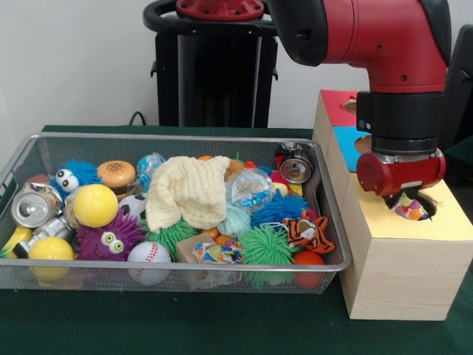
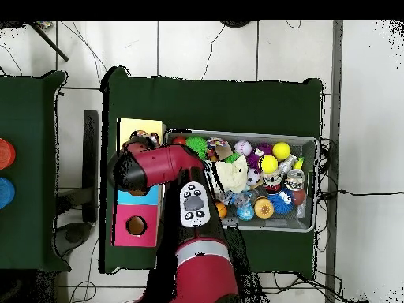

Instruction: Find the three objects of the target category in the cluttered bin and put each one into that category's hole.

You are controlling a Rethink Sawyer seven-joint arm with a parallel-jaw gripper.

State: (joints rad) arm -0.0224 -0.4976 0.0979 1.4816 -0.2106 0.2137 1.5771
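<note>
Tabletop with dark green cloth fills the frame's lower part. Silver wire-mesh bin, left and centre, is heaped with balls, cans, fuzzy toys and a cream knitted cloth. Light wooden box, with yellow, blue and red top panels, sits at the right, beside the bin. Red tool hangs over the yellow panel's hole, a small multicoloured crinkly packet directly beneath it; grip cannot be judged.
</note>
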